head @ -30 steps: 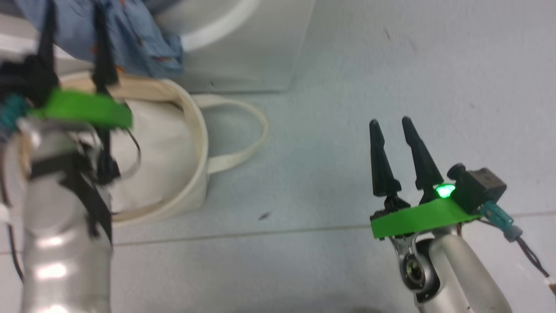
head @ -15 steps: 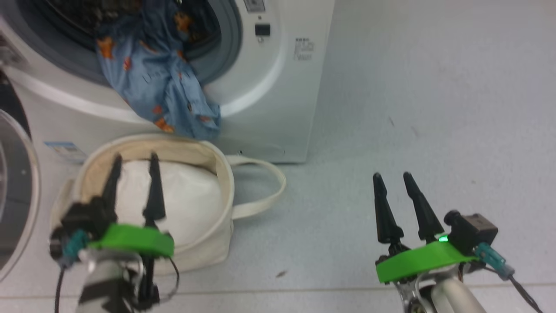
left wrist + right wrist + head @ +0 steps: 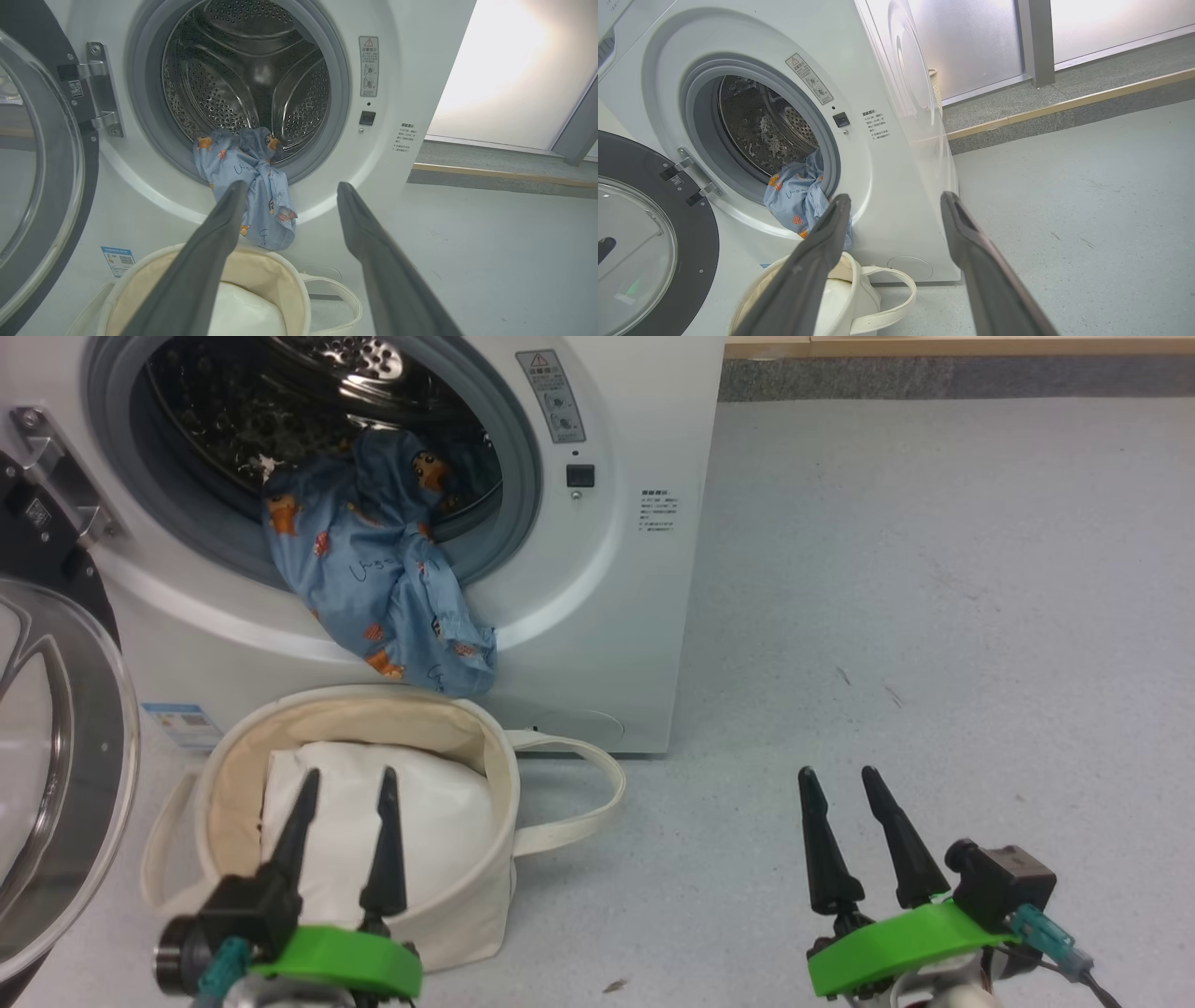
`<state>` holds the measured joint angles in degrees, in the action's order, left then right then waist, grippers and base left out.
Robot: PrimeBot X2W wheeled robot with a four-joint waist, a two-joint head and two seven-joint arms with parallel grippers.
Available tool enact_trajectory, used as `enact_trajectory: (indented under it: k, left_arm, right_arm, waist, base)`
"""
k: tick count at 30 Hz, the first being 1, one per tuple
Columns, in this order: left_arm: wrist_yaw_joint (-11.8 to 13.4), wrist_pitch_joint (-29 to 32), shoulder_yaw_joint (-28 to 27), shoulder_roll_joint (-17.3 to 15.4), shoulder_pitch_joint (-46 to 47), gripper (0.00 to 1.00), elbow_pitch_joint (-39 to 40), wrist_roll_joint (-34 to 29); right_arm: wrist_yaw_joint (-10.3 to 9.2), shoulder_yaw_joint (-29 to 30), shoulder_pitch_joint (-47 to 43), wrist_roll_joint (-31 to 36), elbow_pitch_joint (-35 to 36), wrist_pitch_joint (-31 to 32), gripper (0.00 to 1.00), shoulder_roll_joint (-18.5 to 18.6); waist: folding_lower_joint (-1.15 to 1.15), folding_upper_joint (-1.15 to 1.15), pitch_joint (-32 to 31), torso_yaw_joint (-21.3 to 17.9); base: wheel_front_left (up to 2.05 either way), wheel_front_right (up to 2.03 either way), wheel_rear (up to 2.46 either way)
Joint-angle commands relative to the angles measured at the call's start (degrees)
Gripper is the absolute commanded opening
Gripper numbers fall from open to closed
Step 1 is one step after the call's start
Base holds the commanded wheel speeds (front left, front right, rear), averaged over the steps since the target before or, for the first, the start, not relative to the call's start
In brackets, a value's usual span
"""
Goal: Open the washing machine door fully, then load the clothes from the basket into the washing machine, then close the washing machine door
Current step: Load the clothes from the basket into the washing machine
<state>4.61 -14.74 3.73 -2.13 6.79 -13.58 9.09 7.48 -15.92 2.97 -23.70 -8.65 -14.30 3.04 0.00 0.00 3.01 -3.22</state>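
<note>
While both arms hang idle, the clothes [image 3: 373, 569] are what I watch: the light-blue cloth with orange prints lies half in, half out of the washing machine [image 3: 616, 616]. Its upper end is bunched just inside the drum [image 3: 243, 70]. Its long axis runs down over the grey ring and the white front, with the lower end pointing at the basket [image 3: 467, 905]. I cannot tell whether that end touches the rim.

The washing machine door [image 3: 56, 784] is swung wide to the left on its hinge [image 3: 100, 93], so the opening is unblocked. The basket stands on the floor [image 3: 934, 616] right against the machine, below the opening. It holds a plain white liner [image 3: 429, 803], and one loop handle [image 3: 597, 803] sticks out to the right. A blue sticker [image 3: 177, 723] sits low on the front panel beside it.

From the head camera, the left gripper [image 3: 347, 775] is over the basket with its jaws spread and nothing in them. The right gripper [image 3: 837, 772] is over bare floor well to the right — also spread and empty. Both point toward the machine.

The left wrist view looks straight into the perforated drum, which the head camera sees only obliquely. The right wrist view adds the machine's side panel and a wooden strip [image 3: 1064, 100] beyond it.
</note>
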Motion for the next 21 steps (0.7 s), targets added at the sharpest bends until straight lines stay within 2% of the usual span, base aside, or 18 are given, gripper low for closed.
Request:
enact_trajectory:
  k: [1,21]
  left_arm:
    - [0.40,-0.26,-1.07,-0.76,0.18,1.00,1.90,0.00]
    - [1.15,-0.26,0.95,-0.75,0.47,1.00,0.74,1.26]
  right_arm:
    - [0.01,-1.50,0.67,0.63,1.58,-0.70,1.00,-0.16]
    - [0.01,-1.48,0.63,0.85,1.79,-0.70,1.00,-0.16]
  waist:
    - [0.00,0.00,-0.22,-0.11]
    - [0.00,0.00,0.75,0.18]
  base:
    - [0.00,0.00,0.00]
    - [0.00,0.00,0.00]
